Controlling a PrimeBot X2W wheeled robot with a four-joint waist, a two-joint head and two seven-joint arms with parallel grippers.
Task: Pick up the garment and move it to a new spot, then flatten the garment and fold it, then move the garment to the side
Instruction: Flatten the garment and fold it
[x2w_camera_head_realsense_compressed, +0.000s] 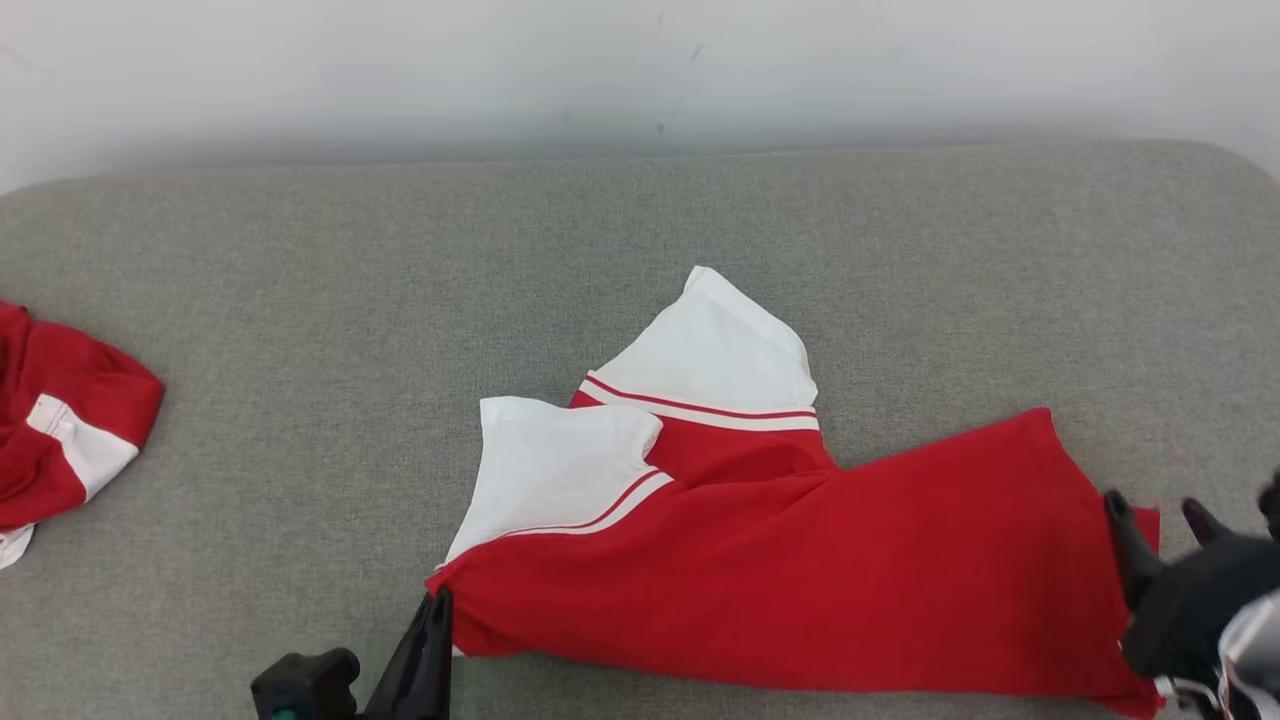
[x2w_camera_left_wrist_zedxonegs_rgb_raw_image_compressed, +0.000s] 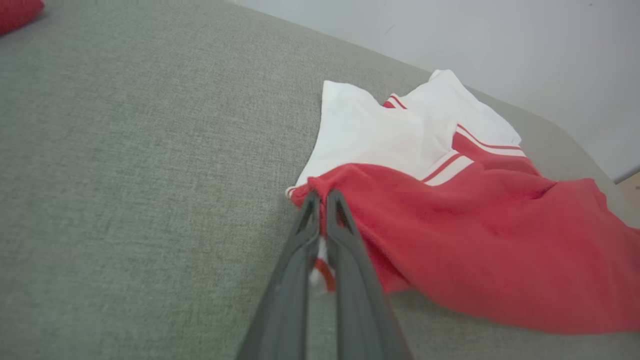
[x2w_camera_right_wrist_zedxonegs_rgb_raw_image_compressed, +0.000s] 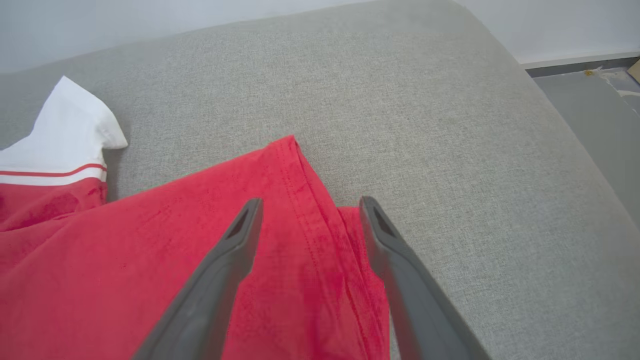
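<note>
Presently, far left: second red-and-white garment (x2w_camera_head_realsense_compressed: 60, 420), bunched at the edge of the grey padded surface (x2w_camera_head_realsense_compressed: 300, 300).
Left pincer (x2w_camera_head_realsense_compressed: 436, 608): closed on the near left corner of the T-shirt (x2w_camera_head_realsense_compressed: 800, 580), fabric clamped between its fingers.
T-shirt position: centre-right on the padded surface, red body spread sideways, white striped sleeves pointing away from the robot.
Right pincer (x2w_camera_head_realsense_compressed: 1155, 505): fingers spread apart over the T-shirt's right hem, gripping nothing.

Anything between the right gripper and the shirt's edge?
Nothing visible. The right gripper hangs open over the shirt hem, bare fabric beneath. The left gripper is shut on the opposite corner. A second red garment lies far left, apart.
</note>
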